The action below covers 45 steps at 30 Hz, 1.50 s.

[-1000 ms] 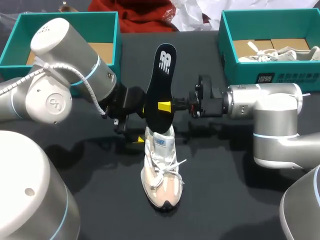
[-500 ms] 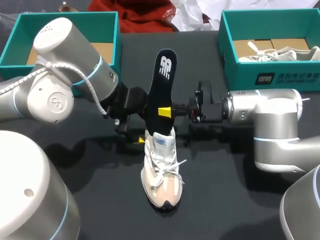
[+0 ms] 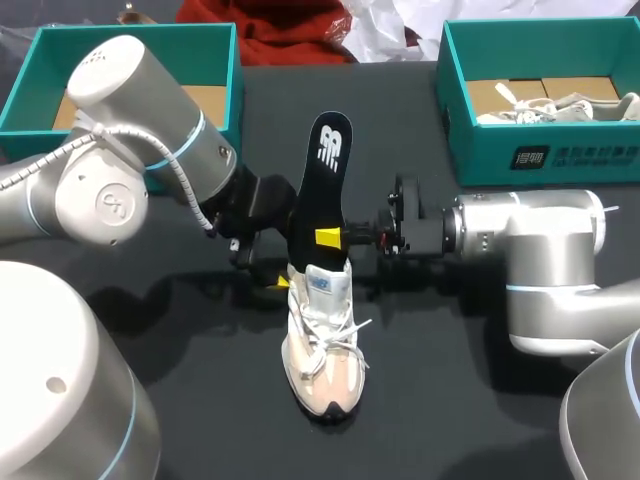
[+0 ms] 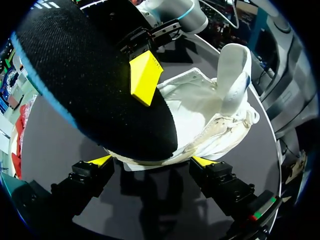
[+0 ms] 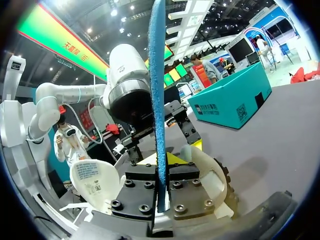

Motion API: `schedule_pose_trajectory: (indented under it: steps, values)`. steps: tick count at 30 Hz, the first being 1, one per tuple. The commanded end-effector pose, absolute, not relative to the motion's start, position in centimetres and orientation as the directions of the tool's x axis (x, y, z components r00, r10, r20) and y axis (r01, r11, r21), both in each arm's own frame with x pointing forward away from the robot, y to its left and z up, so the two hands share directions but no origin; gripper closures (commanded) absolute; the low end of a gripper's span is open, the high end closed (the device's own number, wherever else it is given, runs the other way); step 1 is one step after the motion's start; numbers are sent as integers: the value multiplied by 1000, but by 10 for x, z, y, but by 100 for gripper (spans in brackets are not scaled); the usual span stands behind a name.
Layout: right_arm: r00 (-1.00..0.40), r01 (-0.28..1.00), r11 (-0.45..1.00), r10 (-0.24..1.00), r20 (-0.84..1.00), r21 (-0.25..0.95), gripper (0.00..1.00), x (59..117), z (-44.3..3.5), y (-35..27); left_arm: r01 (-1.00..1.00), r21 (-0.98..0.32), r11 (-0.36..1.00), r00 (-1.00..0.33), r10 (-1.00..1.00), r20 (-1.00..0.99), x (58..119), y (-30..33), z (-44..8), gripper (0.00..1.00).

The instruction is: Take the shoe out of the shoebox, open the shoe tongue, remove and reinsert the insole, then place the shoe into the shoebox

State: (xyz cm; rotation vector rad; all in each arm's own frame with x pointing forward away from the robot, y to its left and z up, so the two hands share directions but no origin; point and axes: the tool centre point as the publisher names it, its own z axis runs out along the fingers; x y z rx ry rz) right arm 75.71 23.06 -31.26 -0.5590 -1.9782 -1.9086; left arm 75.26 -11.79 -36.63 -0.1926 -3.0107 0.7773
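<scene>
Insole [image 3: 323, 175] sunk lower into shoe [image 3: 322, 340] — right jaws pinching it.

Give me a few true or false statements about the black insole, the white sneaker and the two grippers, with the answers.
1. The right gripper is shut on the black foam insole. True.
2. The insole lies flat on the table. False: it stands upright, its lower end inside the white lace-up sneaker.
3. The sneaker sits inside a teal shoebox. False: it stands on the black table.
4. The left gripper has the sneaker's heel between its fingers. True.
</scene>
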Motion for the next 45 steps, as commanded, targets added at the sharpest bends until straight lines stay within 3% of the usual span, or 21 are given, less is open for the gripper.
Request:
schedule_pose_trajectory:
  steps: [1,20,33,42,45]
  values:
    - [-862,506,24,60,504,862,100,749,-318,233,114,-484,868,-992,127,-6,752,-118,-367,0]
    - [-802,595,81,127,584,800,100,726,-333,234,114,-484,868,-992,127,-6,752,-118,-367,0]
    - [-715,699,232,185,674,677,100,719,-351,237,114,-484,868,-992,127,-6,752,-118,-367,0]
    - [-715,696,219,138,685,683,100,723,-351,237,114,-484,868,-992,127,-6,752,-118,-367,0]
    - [-720,691,210,123,683,691,91,725,-351,236,114,-484,868,-992,127,-6,752,-118,-367,0]
